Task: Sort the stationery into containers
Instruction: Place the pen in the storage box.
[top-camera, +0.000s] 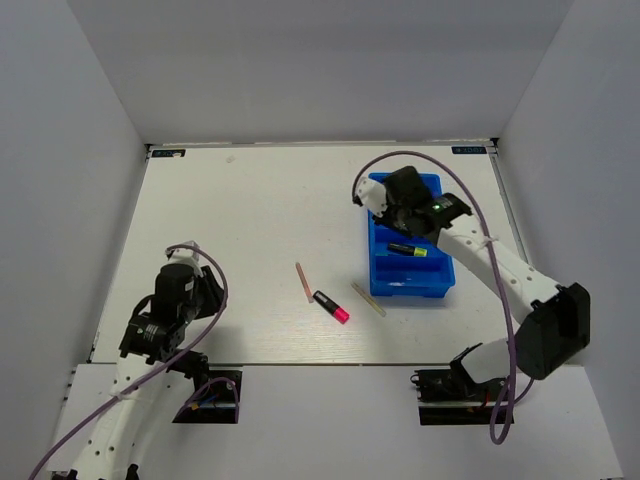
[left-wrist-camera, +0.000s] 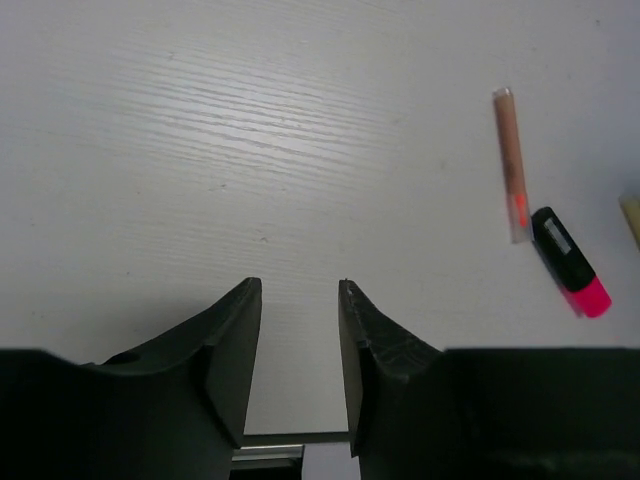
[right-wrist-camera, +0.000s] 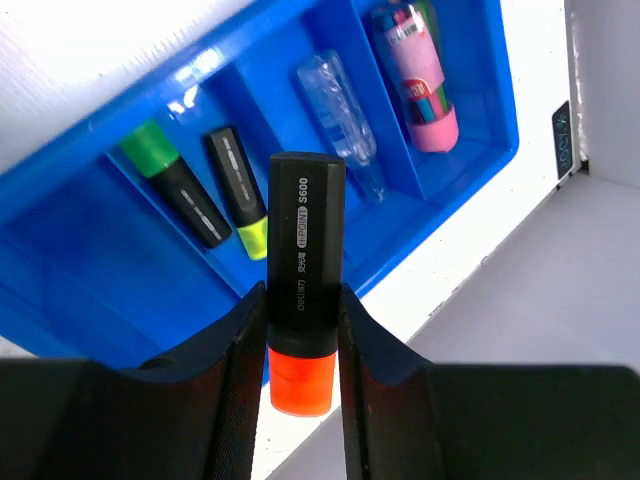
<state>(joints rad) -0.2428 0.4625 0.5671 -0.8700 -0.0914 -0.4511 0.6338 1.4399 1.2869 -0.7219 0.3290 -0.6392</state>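
Top external view: the right arm is stretched over the bright blue ribbed plastic tray (top-camera: 420, 282); the left arm is folded near its base.
Right gripper (right-wrist-camera: 300, 300): clamped on the black highlighter with orange end (right-wrist-camera: 305, 230), held above the tray.
Left gripper (left-wrist-camera: 298, 290): jaws narrowly parted, empty, held over the white table (left-wrist-camera: 200, 150).

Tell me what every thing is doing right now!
Left gripper: open, empty.
Right gripper: shut on orange highlighter, over tray.
Green highlighter: lying in tray.
Yellow highlighter: lying in tray.
Bottle: lying in tray.
Pink tube: lying in tray.
Pink highlighter: lying on table.
Sticks: on table.
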